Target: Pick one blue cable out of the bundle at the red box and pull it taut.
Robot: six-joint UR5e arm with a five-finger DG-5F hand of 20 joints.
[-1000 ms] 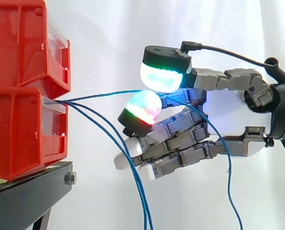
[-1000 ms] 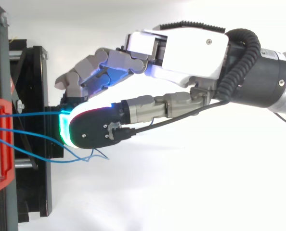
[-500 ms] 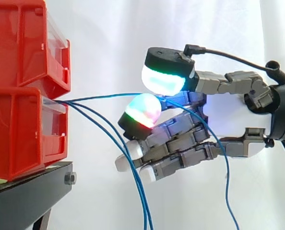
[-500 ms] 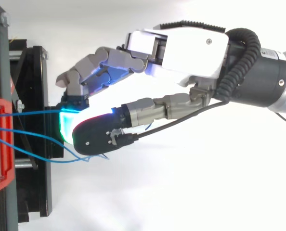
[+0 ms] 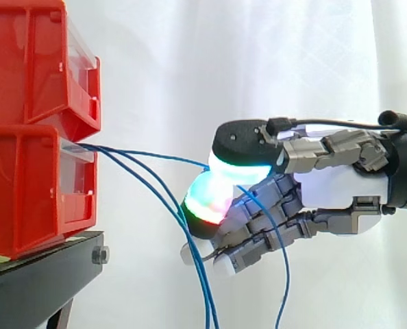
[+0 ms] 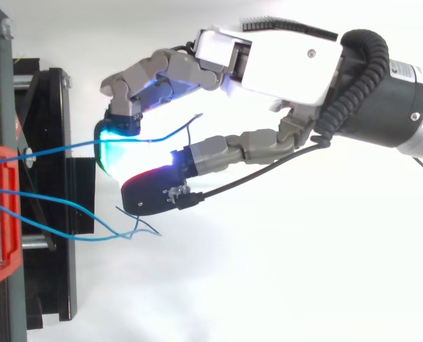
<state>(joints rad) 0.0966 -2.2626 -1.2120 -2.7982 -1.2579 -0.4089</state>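
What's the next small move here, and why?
Probably draw the hand straight back from the red bin, pinch unchanged. Its glowing pads look closed on one blue cable, which runs from the bin to the pinch with a slight bow; the other two cables hang loose below.

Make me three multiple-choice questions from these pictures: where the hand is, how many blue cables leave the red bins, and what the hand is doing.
1. Where is the hand? A inside a red bin; B in the air beside the red bins; C pressed against the top bin.
2. How many blue cables leave the red bins? A one; B five; C three.
3. What is the hand doing? A pinching one blue cable; B lying flat and open; C gripping a bin.
Key: 1 B, white curtain shows between hand and bins. 2 C, three strands run out in both views. 3 A, two glowing pads are closed on that cable.
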